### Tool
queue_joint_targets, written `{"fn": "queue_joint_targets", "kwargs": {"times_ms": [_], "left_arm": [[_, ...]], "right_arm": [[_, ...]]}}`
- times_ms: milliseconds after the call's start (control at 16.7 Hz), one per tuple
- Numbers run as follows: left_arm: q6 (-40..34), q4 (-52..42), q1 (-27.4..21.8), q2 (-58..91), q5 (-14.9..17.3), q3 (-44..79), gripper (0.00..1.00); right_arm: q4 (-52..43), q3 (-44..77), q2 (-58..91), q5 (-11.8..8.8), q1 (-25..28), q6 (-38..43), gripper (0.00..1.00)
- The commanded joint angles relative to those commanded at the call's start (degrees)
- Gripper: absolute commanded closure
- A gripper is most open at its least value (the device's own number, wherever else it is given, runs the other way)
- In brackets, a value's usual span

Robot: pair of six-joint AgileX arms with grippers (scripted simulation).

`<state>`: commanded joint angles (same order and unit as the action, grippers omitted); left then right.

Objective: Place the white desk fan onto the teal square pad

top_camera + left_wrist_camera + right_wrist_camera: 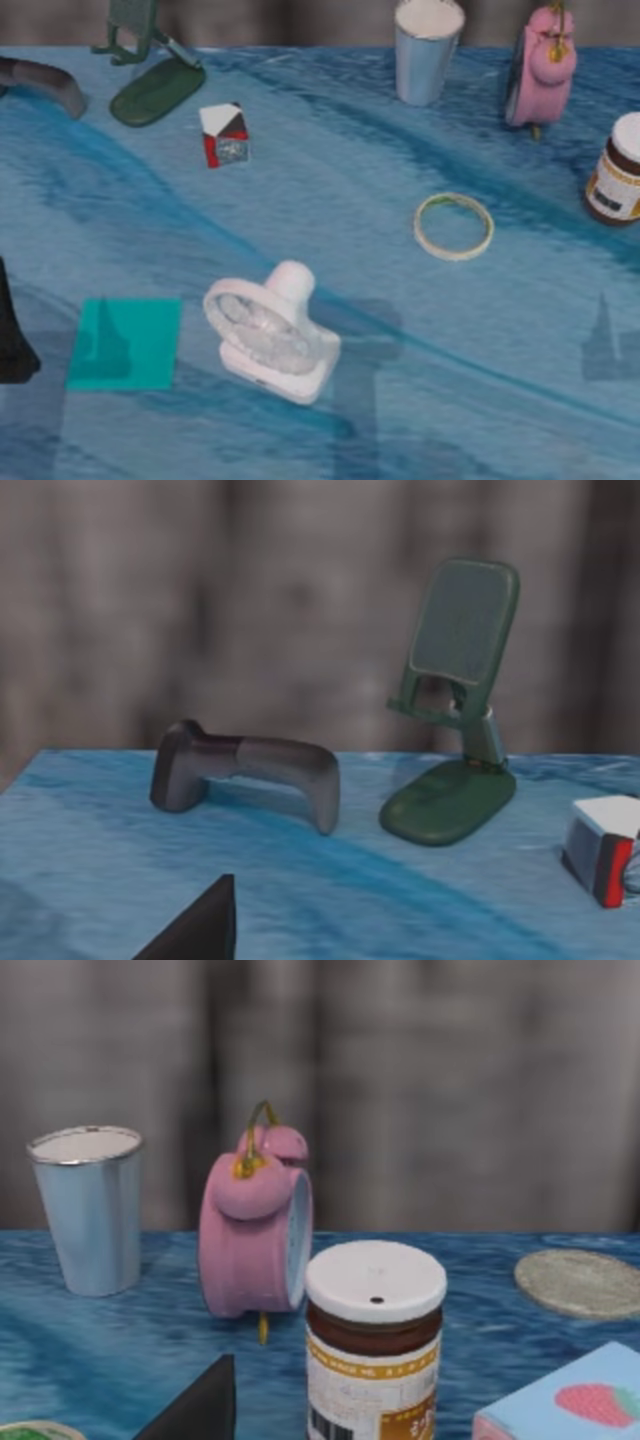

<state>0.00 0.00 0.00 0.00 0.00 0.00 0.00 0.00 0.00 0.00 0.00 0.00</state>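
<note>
The white desk fan (272, 335) stands on the blue table a little left of centre near the front, its round grille tilted up and its base flat. The teal square pad (125, 343) lies flat just to its left, bare and apart from the fan. My left arm (12, 345) is a dark shape at the table's left edge beside the pad. Only a dark edge of my left gripper (200, 930) shows in the left wrist view. My right gripper (200, 1405) shows the same way in the right wrist view, out of the top view.
At the back stand a dark green phone stand (150, 70), a grey scanner (45, 85), a red-white box (226, 135), a light blue cup (428, 50) and a pink alarm clock (545, 65). A jar (620, 170) and a tape ring (454, 226) are on the right.
</note>
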Motion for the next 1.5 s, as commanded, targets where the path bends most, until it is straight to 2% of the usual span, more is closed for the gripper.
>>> {"fn": "queue_joint_targets", "kwargs": {"times_ms": [240,420,660,1200,1500], "left_arm": [[1.8,-1.8,-1.0,1.8,0.1,1.8,0.0],[8.6,-8.6,-4.5,9.1,0.2,8.9,0.0],[22.8,-22.8,-11.5,26.9,0.1,25.3,0.0],[59.5,-59.4,-29.7,80.1,0.0,70.8,0.0],[73.8,-73.8,-36.8,99.8,0.0,88.3,0.0]], "right_arm": [[0.0,0.0,0.0,0.0,0.0,0.0,0.0],[0.0,0.0,0.0,0.0,0.0,0.0,0.0],[0.0,0.0,0.0,0.0,0.0,0.0,0.0],[0.0,0.0,0.0,0.0,0.0,0.0,0.0],[0.0,0.0,0.0,0.0,0.0,0.0,0.0]]}}
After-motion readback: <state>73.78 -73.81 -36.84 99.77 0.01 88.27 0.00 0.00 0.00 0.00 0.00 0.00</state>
